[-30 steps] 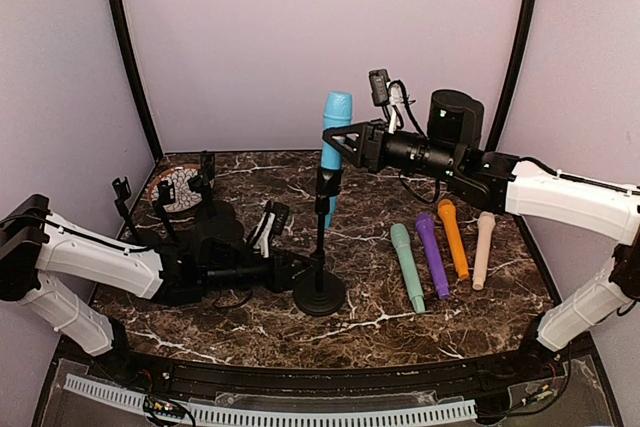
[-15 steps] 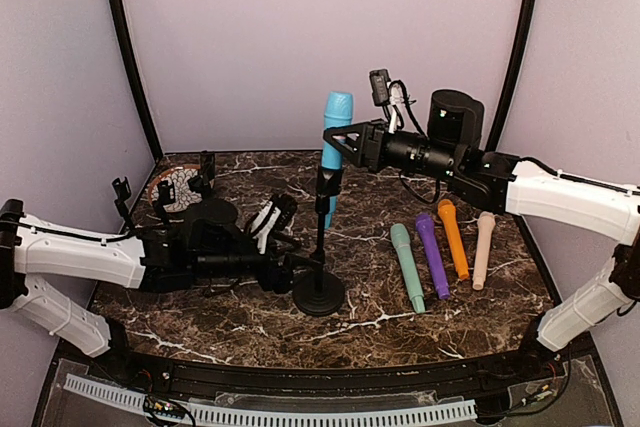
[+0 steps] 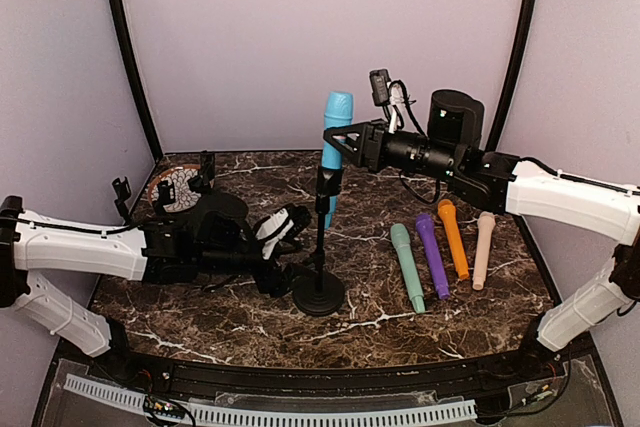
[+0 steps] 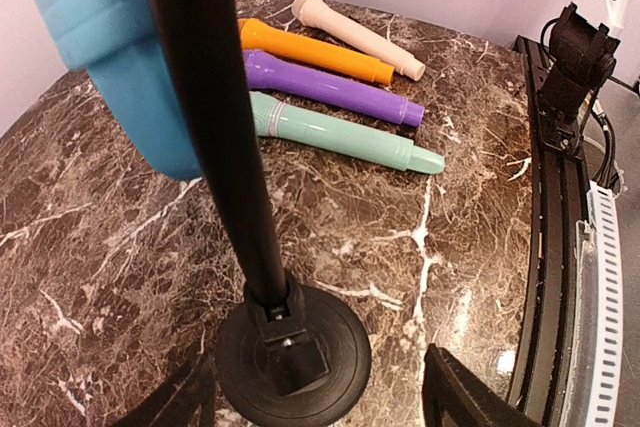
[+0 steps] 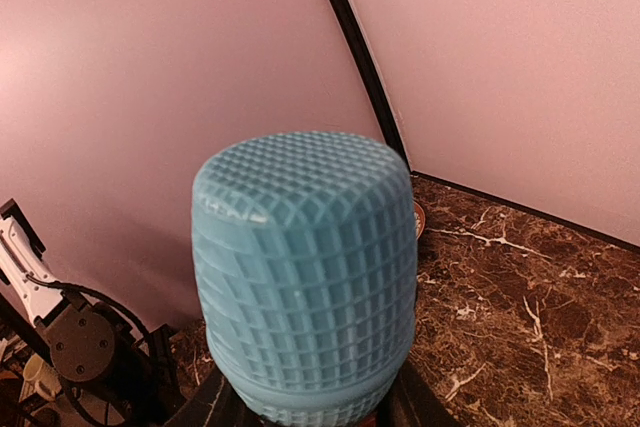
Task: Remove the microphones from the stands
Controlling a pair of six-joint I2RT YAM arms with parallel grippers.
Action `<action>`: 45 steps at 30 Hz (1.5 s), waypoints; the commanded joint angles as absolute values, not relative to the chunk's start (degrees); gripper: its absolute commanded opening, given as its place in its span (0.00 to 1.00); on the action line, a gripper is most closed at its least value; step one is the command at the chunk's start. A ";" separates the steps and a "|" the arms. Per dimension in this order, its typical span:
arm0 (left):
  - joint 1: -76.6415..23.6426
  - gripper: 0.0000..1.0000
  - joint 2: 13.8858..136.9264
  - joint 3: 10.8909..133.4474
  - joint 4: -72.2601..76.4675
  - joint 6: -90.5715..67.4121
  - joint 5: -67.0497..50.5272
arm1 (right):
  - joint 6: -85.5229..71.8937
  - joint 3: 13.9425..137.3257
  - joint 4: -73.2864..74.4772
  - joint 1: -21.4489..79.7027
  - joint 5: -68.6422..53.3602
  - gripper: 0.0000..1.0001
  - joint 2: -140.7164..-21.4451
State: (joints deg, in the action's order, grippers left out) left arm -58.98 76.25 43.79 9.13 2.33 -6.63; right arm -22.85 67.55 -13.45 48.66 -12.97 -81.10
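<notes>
Blue microphone upright in stand, middle of table, long axis vertical; right gripper clamped just under its head, left gripper spread wide beside the stand's base.

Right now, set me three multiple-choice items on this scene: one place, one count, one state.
1. The blue microphone is: A in the stand; B flat on the table; C inside a box.
2. Microphones lying on the table: A two; B four; C six.
3. The right gripper is: A open; B shut on the stand's pole; C shut on the blue microphone.
Answers: 1 A, upright in the clip; 2 B, green, purple, orange and beige lie side by side; 3 C, it clamps the blue body.
</notes>
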 commanded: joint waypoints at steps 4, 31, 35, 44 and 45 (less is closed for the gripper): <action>-58.80 0.62 78.60 46.72 7.81 1.49 -4.97 | -22.33 67.40 -13.62 48.69 -11.64 0.40 -79.89; -58.80 0.10 80.25 43.68 11.01 -12.11 -0.80 | -21.89 66.53 -14.03 48.76 -12.43 0.40 -79.52; -58.80 0.05 79.84 41.28 13.27 -18.56 -2.89 | -21.57 65.81 -14.81 48.78 -13.19 0.40 -79.12; -58.54 0.00 78.96 35.91 18.56 -37.41 -7.05 | -21.29 64.87 -15.51 48.78 -13.41 0.40 -78.99; -58.49 0.00 78.90 35.31 20.66 -38.79 -8.13 | -21.37 64.91 -15.55 48.78 -13.33 0.40 -79.08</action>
